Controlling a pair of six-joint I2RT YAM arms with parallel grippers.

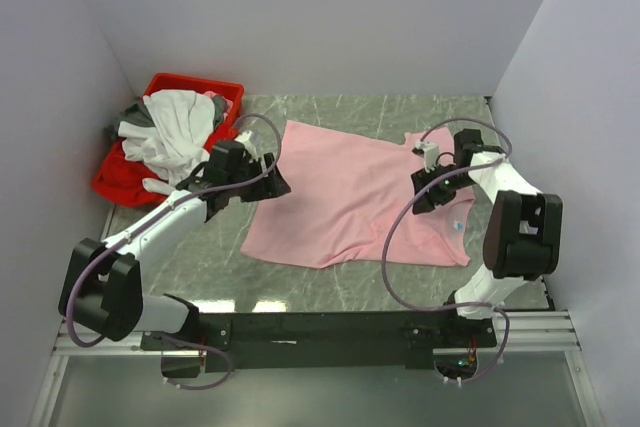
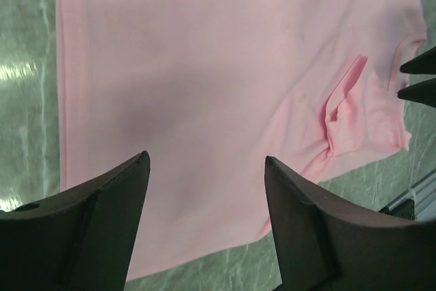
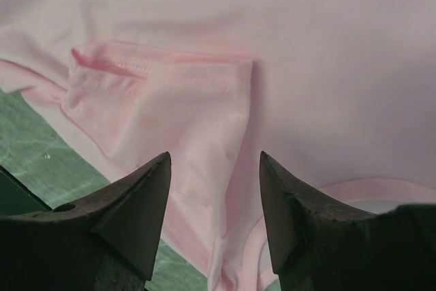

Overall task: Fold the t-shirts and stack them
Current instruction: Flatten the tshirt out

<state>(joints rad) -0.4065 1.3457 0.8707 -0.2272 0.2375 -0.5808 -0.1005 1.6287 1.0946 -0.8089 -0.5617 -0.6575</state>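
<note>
A light pink t-shirt (image 1: 340, 192) lies spread flat on the green marble table, with a small blue mark (image 1: 457, 225) near its right edge. My left gripper (image 1: 275, 185) is open and empty above the shirt's left edge; the wrist view shows its jaws (image 2: 204, 161) wide apart over pink cloth (image 2: 204, 66). My right gripper (image 1: 425, 187) is open and empty above the shirt's right part. Its jaws (image 3: 214, 158) hover over a tucked-in sleeve (image 3: 157, 93) next to the collar. White (image 1: 175, 127) and dark grey (image 1: 125, 117) shirts are heaped in the bin.
The red plastic bin (image 1: 195, 80) stands at the back left, tilted against the left wall. Grey walls close in the table on three sides. Bare green tabletop (image 1: 400, 282) shows in front of the pink shirt. The right gripper's fingertips (image 2: 417, 80) show in the left wrist view.
</note>
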